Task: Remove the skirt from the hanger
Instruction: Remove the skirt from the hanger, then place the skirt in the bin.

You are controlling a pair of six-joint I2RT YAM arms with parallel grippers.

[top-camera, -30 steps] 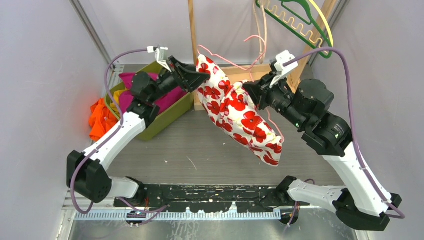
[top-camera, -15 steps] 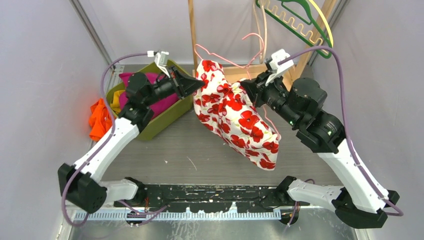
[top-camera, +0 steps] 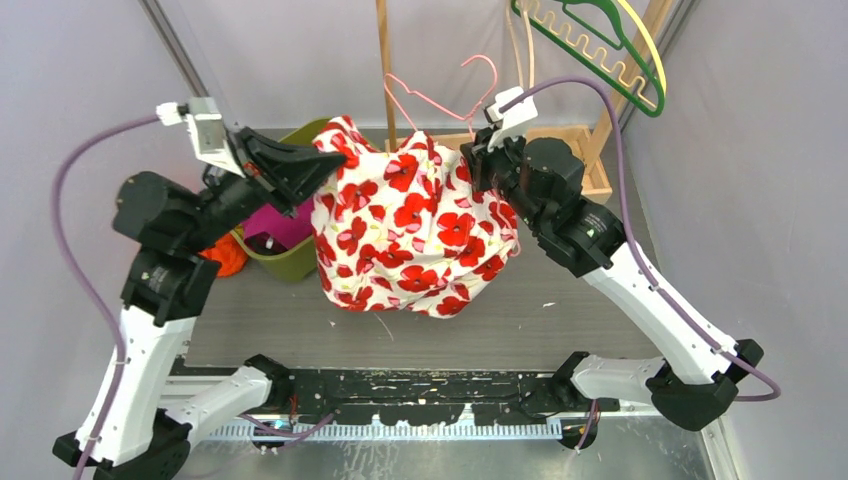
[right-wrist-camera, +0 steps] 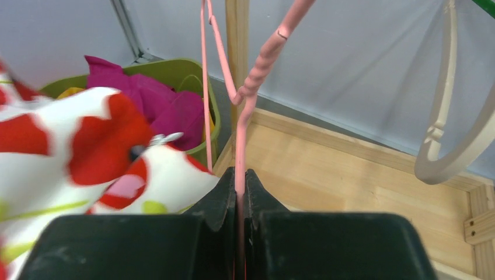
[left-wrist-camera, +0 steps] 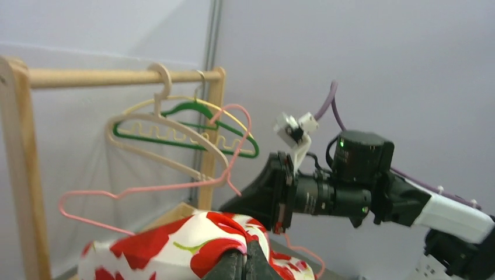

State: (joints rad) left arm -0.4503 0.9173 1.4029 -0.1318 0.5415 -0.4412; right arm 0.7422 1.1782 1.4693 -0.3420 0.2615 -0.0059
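Much of the pink hanger [right-wrist-camera: 257, 73] hides under the skirt [top-camera: 410, 225].

The skirt [top-camera: 410, 235] hides the lower part of the pink hanger [right-wrist-camera: 261, 61] from above; the orange cloth [top-camera: 222, 252] lies mostly behind the left arm [top-camera: 165, 230], seemingly.

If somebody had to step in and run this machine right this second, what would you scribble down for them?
Left gripper: fingers shut on one edge of the skirt, held up in the air.
Right gripper: fingers shut on the wire of the pink hanger.
The skirt hangs spread between the two arms; its far side looks attached to the hanger beside the right gripper.
Done: both grips are made.
Left: pull the skirt free of the hanger.
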